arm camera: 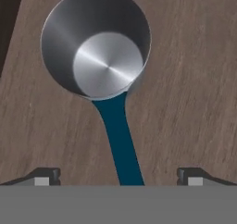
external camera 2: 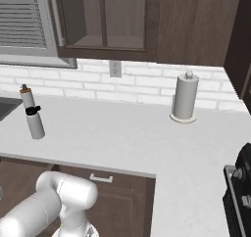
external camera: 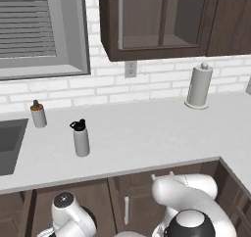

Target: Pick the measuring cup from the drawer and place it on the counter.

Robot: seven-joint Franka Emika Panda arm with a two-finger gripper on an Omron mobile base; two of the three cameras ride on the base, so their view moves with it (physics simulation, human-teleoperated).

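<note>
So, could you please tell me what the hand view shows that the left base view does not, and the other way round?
Hand view alone: the measuring cup, upright with its mouth toward the camera, lying on the brown wooden floor of the drawer, its blue handle running down between the two open fingertips of the gripper, which do not touch it.

Left base view alone: the counter carrying a grey bottle, a small orange-capped bottle and a paper towel roll, plus the sink and window.

Shared: dark brown wood and parts of the robot.
</note>
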